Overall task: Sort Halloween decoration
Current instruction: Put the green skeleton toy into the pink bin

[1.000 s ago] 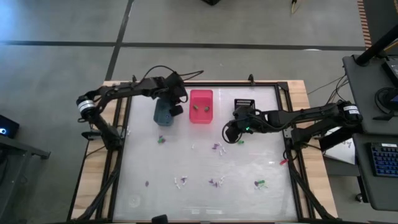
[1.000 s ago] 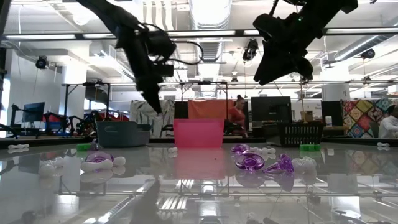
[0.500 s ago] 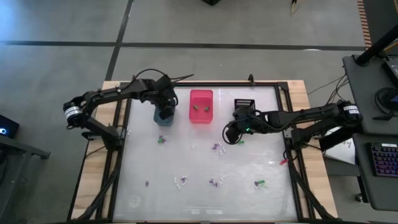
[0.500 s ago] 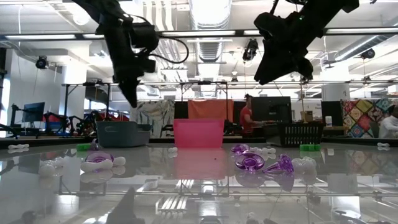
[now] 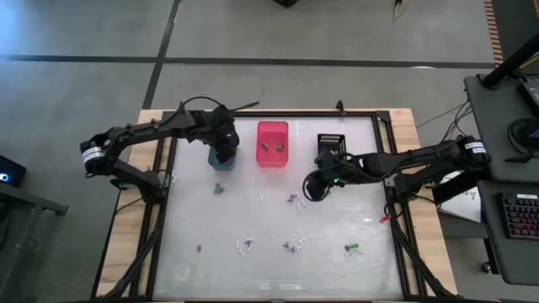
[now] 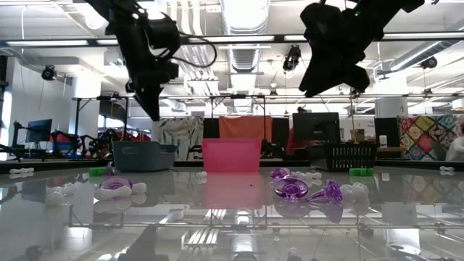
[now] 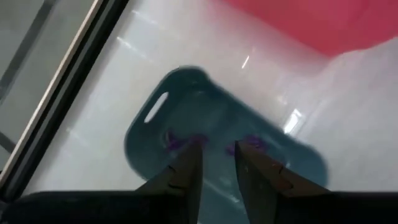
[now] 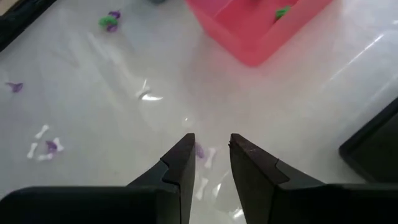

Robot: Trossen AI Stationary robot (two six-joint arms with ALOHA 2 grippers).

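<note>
The left pincer (image 5: pixel 224 153) is held above the blue-grey bin (image 5: pixel 221 156), its fingers (image 7: pixel 186 171) a small gap apart with nothing between them. In the left wrist view two purple trinkets (image 7: pixel 177 140) are seen lying inside that bin, side by side on its floor; which way each one points cannot be told.

The right pincer (image 5: pixel 313 187) is raised over the surface (image 5: pixel 337 269) in front of the black bin (image 5: pixel 331 143), and its fingers (image 8: pixel 180 165) are likewise parted and empty. Just beyond the fingertips a small white bone (image 8: pixel 209 157) lies beside a purple piece (image 8: pixel 199 150), the bone's long axis running roughly away from the pincer.

The pink bin (image 5: pixel 272 143) stands between the other two bins, and two small dark-green pieces (image 5: pixel 273 146) lie in it.

The remaining decorations are scattered across the surface (all of them well apart from the bins): a green and purple one (image 5: pixel 218 189) in front of the blue-grey bin, a purple cluster (image 5: pixel 294 199) near the middle, a white pair (image 5: pixel 245 246), a purple group (image 5: pixel 292 247) and a green one (image 5: pixel 352 248) along the front, and a lone dark piece (image 5: pixel 200 248) toward the left.

In the low view purple rings (image 6: pixel 291 188) and a white bone (image 6: pixel 22 172) lie flat on the glossy surface.
</note>
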